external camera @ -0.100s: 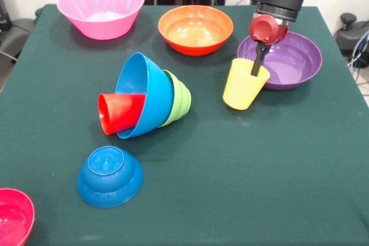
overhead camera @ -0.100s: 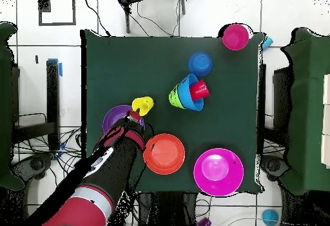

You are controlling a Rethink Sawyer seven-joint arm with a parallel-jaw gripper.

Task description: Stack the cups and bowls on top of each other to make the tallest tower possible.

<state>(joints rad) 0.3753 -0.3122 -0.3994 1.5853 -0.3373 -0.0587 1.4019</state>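
The yellow cup (external camera @ -0.100s: 244,86) at the jaws is smooth plastic with a soft sheen. Just behind the jaws, the purple bowl (external camera @ -0.100s: 300,61) is glossy plastic that catches the light, as do the orange bowl (external camera @ -0.100s: 195,29) and pink bowl (external camera @ -0.100s: 101,8) farther off. The counter (external camera @ -0.100s: 259,171) under them wears a matt dark green cloth. The gripper (external camera @ -0.100s: 258,64) has glossy red plastic above thin matt black fingers.

The arm reaches down, its claw (external camera @ -0.100s: 258,64) pointing downward at a tilt (fingers close together).
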